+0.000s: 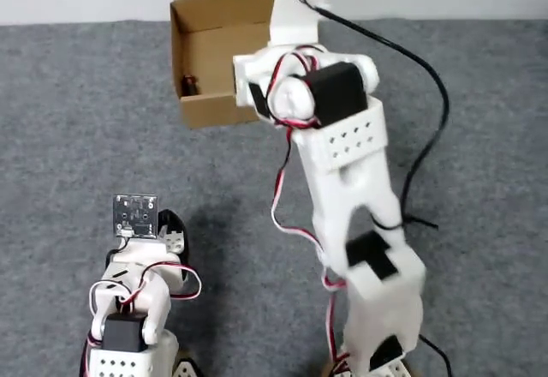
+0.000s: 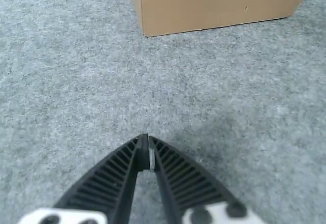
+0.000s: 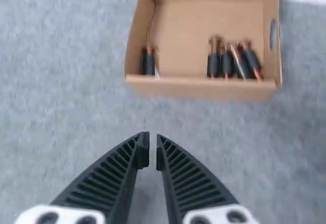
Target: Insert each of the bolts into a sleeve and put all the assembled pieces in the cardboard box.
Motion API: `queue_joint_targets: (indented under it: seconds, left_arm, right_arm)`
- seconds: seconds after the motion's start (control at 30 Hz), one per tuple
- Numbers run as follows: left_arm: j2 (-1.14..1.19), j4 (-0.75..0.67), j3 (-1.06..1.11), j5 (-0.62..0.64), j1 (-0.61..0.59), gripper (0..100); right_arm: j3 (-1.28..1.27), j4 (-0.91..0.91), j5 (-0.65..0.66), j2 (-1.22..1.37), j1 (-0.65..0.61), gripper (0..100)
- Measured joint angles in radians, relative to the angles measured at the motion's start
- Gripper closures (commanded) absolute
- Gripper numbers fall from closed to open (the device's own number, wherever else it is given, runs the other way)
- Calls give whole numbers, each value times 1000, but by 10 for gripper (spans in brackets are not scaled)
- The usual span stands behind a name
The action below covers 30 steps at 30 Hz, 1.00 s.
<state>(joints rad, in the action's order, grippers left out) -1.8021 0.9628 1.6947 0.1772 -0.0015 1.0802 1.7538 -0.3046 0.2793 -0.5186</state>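
Grey felt bench (image 1: 68,137) has no loose bolts or sleeves on what I can see of it, so I judge the task to be at or near its end, and the main risk is the pull-back. Right arm (image 1: 351,171) is stretched out over the cardboard box (image 3: 198,87). If it retracts low, a link or the trailing cable (image 1: 428,94) could catch the near wall and shove or tip the box. Left arm (image 1: 137,308) is folded back, well apart from the box, so collision risk is low. Right pincer (image 3: 152,150) is nearly closed, a thin slit between the tips, empty, hanging short of the box. Left pincer (image 2: 147,152) is fully closed, empty, low over the felt; I can't tell if it touches, and it could drag. Assembled pieces lie inside along the near wall, a cluster (image 3: 234,61) and a single (image 3: 147,61). They're round, so any nudge to the box could roll them.
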Motion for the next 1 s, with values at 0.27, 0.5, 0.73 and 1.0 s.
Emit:
queue_joint_targets:
  seconds: [0.27, 0.5, 0.73, 1.0]
  left_arm:
    - [0, 0, 0, 0, 0, 994]
    - [0, 0, 0, 0, 0, 994]
    - [0, 75, 0, 0, 0, 994]
    - [-3, 279, 0, -2, 0, 993]
  right_arm:
    - [-543, 0, -11, -430, 0, 991]
    - [-936, 0, -11, -746, 0, 986]
    - [-1280, 0, -11, -1060, 2, 727]
    - [-1560, -8, -5, -1329, 100, 789]
